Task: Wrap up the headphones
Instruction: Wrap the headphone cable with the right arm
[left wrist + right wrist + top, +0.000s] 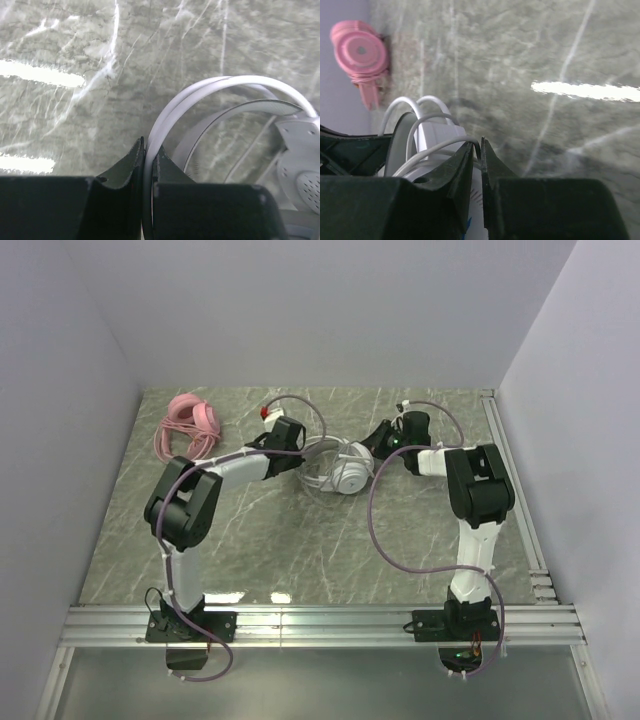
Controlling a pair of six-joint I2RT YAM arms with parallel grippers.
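The white headset point(338, 470) lies just past the centre of the counter point(300, 550), toward 12 o'clock, with an arm on either side of it. The left jaws, reaching in from 9 o'clock of the headset, are clenched on its white cable point(210, 87), which runs straight down between the two tips. The right jaws sit at the headset's 2 o'clock, with only a narrow slit between them. The thin cable point(451, 144) runs up to their tips, but whether it is pinched there I cannot tell. The pink headset point(190, 422) rests at 10 o'clock of the counter, its cable bundled on it, close to the left wall point(60, 440) and well apart from the white one. Bare counter spreads from the middle toward 6 o'clock, between the two arms, up to the metal rail point(320, 625) along the near edge. A second rail point(515, 500) borders the 3 o'clock edge, just beside the right arm's elbow.
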